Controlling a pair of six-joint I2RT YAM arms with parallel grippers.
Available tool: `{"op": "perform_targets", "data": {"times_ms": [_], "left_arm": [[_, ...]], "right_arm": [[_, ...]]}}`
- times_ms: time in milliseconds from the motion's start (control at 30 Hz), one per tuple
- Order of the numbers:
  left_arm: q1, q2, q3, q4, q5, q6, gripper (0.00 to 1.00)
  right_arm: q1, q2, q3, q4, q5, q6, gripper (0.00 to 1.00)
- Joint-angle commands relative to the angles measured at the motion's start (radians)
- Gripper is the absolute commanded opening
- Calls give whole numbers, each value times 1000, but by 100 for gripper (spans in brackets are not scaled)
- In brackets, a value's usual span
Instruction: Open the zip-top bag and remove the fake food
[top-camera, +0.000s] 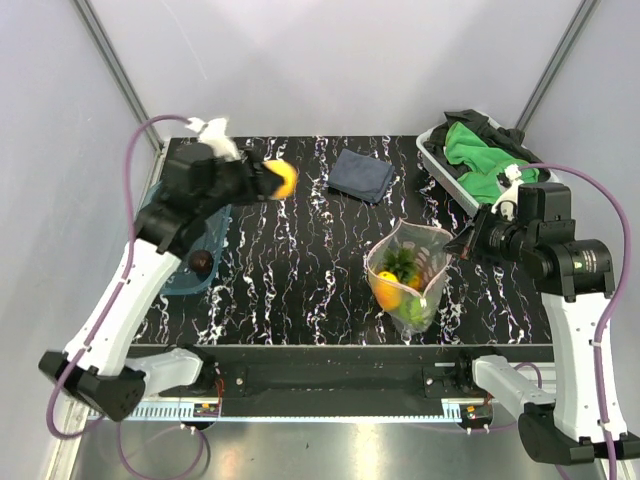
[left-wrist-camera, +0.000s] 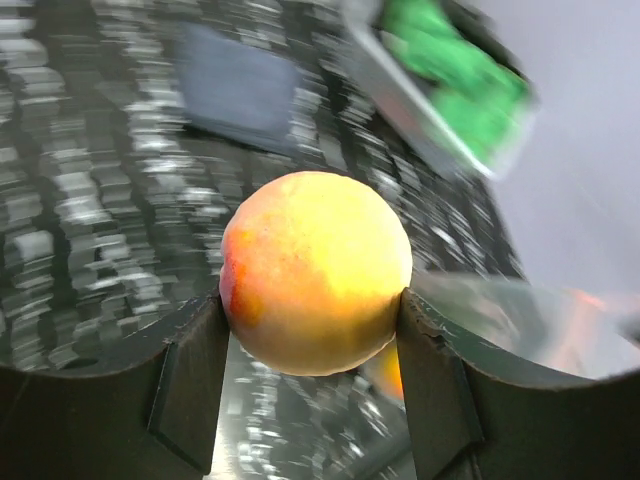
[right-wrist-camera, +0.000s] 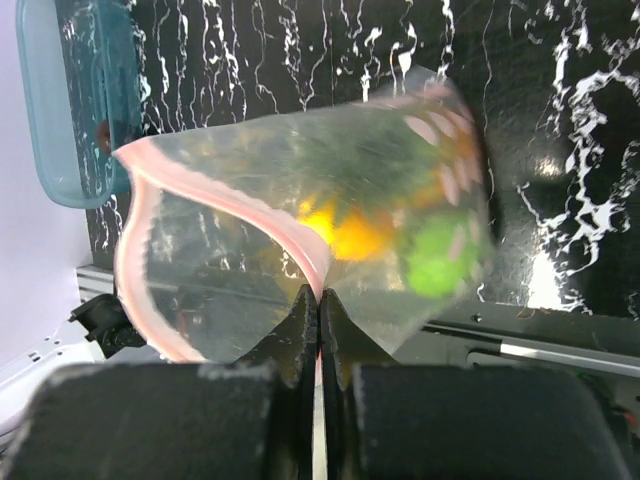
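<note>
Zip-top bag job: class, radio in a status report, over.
Left claw shut on orange-yellow fruit. Right claw pinching zip-top bag rim, mouth open. More fake food inside. Nothing in the way.

Two robot arms, each with white shells on the long links and black joint housings. The left arm (top-camera: 120, 300) and right arm (top-camera: 575, 335) each carried a looping purple cable (top-camera: 128, 200). The left gripper (left-wrist-camera: 312, 305) had thick matte black fingers (left-wrist-camera: 190, 375) with flat inner faces.
</note>
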Motion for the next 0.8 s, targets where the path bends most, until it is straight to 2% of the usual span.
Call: {"op": "perform_targets", "data": {"times_ms": [0,133,300,400,633,667,700,767], "left_arm": [[201,-40,-85,8,-56,28,0],[397,-9,-136,9,-64,65,0],[553,116,-186,34,-62,88,0],[614,222,-188,34,-27,89,0],[643,411,-142,26,-79,141,0],[645,425,-139,25,-85,143,3],[647,439,-136,25,-87,140,18],[645,465,-137,22,-90,138,33]], "right_arm": [[-3,6,72,-20,46,-40,0],[-1,15,92,-31,50,-44,0],[-1,34,120,-51,75,-77,0],[-3,41,115,-42,75,-78,0],[-1,57,109,-27,66,-75,0],[-3,57,108,-25,64,-75,0],[-3,58,108,-20,63,-75,0],[-1,60,102,-14,61,-72,0]]}}
